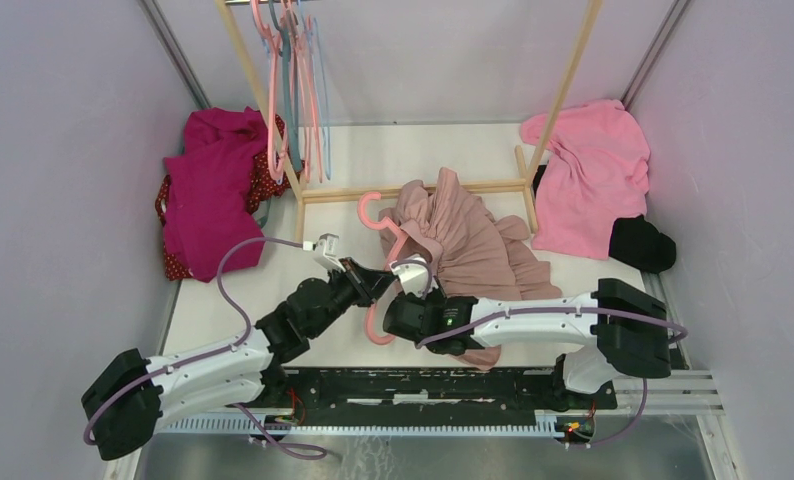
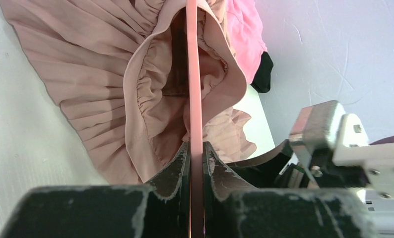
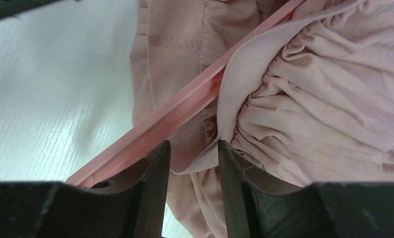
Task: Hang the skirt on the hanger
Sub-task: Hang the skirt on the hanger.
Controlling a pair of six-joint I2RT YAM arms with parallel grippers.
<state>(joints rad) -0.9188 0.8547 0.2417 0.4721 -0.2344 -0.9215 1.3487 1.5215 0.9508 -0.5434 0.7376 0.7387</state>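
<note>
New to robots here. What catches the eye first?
At the centre lies a pale pink pleated skirt, the left gripper shut on a pink hanger running into its waistband, the right gripper open at the fabric's edge. Magenta clothes lie far left, a pink garment far right.

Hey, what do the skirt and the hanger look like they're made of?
Skirt: thin, light cloth, possibly chiffon or similar, matte dusty pink. The signs are its fine pleats, soft folds and tightly gathered waist.
Hanger: likely moulded plastic, smooth pink with a slight sheen. It keeps a straight, rigid edge.
</note>
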